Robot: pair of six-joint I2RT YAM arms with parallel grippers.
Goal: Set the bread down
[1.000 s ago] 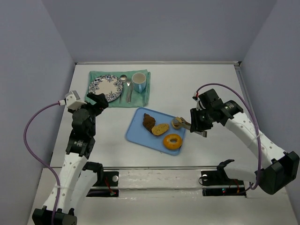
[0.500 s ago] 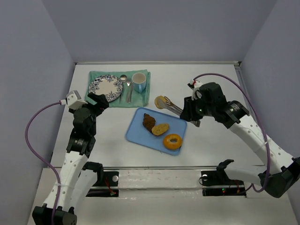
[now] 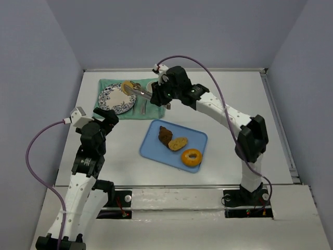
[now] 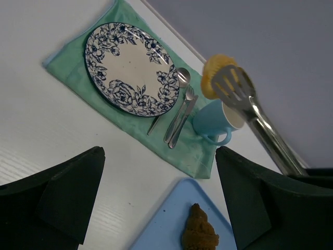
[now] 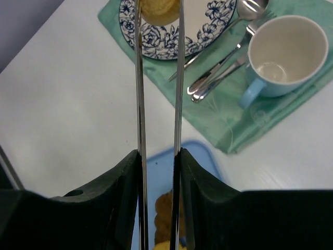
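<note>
While clamped on the tongs (image 3: 141, 92), the right gripper (image 3: 158, 96) holds the bread (image 3: 127, 86) over the far-left plate (image 3: 110, 99). The left gripper (image 4: 158, 172) gapes apart.

The small round golden bread (image 3: 127, 86) hangs pinched between metal tongs (image 3: 140, 92) above the floral plate (image 3: 111, 99).

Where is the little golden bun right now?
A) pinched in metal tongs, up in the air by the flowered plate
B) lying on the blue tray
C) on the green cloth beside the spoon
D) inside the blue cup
A: the bun sits pinched between the tips of the tongs that the right gripper clamps, and it hangs in the air near the plate, resting on nothing.
</note>
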